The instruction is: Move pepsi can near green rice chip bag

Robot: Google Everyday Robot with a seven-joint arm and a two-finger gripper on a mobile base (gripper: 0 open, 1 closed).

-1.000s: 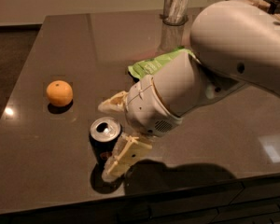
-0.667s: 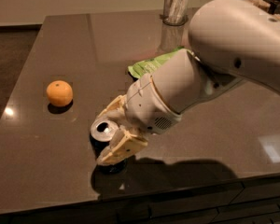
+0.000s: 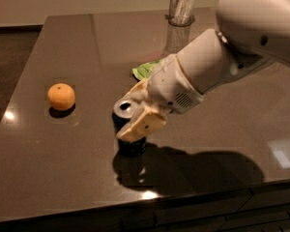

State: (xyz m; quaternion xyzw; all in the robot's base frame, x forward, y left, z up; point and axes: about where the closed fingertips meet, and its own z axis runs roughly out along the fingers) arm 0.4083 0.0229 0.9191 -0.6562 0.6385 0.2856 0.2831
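I am at the grasp step: my gripper (image 3: 131,116) sits just left of the frame's centre, its two pale fingers (image 3: 144,123) clamped on either side of the pepsi can (image 3: 124,107), which looks slightly tilted on the dark table (image 3: 63,168). The can is dark-bodied with a silver top and its opening showing. Next I judge I must lift or slide it up and right toward the green rice chip bag (image 3: 145,70), of which only a crinkled green corner peeks out behind my arm, while keeping clear of the orange (image 3: 61,96) at the left.
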